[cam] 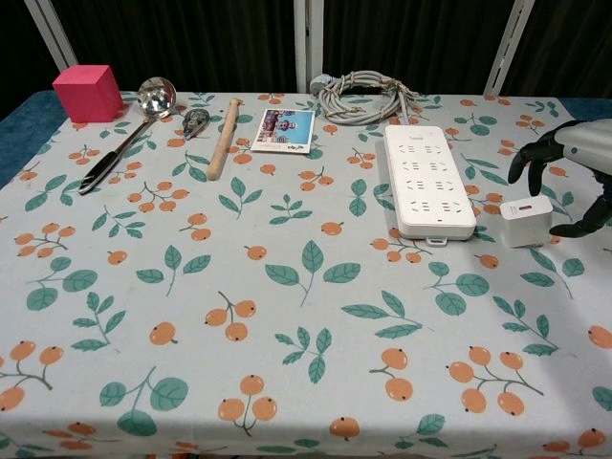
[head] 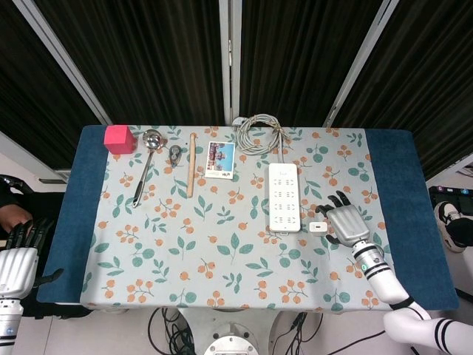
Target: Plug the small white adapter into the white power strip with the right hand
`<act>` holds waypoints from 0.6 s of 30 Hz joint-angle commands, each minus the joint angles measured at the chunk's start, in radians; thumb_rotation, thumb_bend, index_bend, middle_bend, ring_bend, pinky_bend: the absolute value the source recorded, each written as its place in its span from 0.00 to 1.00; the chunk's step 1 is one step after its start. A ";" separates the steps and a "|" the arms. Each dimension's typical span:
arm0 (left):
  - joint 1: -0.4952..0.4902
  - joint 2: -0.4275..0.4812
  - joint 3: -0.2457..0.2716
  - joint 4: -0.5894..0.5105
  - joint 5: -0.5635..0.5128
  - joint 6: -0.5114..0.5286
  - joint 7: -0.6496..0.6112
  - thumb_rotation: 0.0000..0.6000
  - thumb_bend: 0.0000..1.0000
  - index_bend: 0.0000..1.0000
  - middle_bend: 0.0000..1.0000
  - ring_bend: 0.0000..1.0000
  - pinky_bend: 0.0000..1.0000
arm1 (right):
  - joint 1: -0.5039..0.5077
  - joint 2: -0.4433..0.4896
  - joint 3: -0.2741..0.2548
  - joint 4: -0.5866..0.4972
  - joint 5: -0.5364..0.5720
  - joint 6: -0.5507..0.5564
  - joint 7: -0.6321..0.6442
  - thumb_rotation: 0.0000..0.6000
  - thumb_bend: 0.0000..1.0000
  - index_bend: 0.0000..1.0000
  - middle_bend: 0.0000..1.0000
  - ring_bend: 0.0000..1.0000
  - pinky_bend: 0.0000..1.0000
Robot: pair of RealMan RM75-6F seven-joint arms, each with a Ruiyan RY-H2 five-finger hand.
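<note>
The small white adapter (head: 318, 227) (cam: 526, 221) lies on the tablecloth just right of the near end of the white power strip (head: 284, 196) (cam: 427, 192). My right hand (head: 344, 221) (cam: 572, 161) hovers beside and slightly above the adapter with its fingers spread, holding nothing. The strip's grey cable (head: 259, 133) (cam: 363, 97) is coiled at the far edge. My left hand (head: 21, 255) hangs off the table's left side, fingers extended and empty.
Along the far edge lie a pink cube (head: 119, 138), a metal ladle (head: 147, 163), a small clip (head: 175, 154), a wooden stick (head: 191, 164) and a picture card (head: 220, 159). Blue cloth borders the floral tablecloth (head: 222, 244) on both sides.
</note>
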 commanded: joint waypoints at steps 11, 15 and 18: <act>0.002 -0.003 0.001 0.012 -0.003 -0.004 -0.011 1.00 0.04 0.10 0.04 0.00 0.00 | 0.087 -0.003 -0.016 -0.097 0.210 -0.026 -0.260 1.00 0.22 0.39 0.42 0.12 0.00; 0.000 -0.004 0.001 0.013 -0.005 -0.008 -0.012 1.00 0.03 0.10 0.04 0.00 0.00 | 0.093 -0.005 -0.023 -0.099 0.213 -0.020 -0.262 1.00 0.23 0.39 0.42 0.12 0.00; -0.001 -0.004 0.001 0.014 -0.006 -0.012 -0.014 1.00 0.03 0.10 0.04 0.00 0.00 | 0.096 -0.007 -0.028 -0.098 0.217 -0.015 -0.261 1.00 0.23 0.40 0.42 0.12 0.00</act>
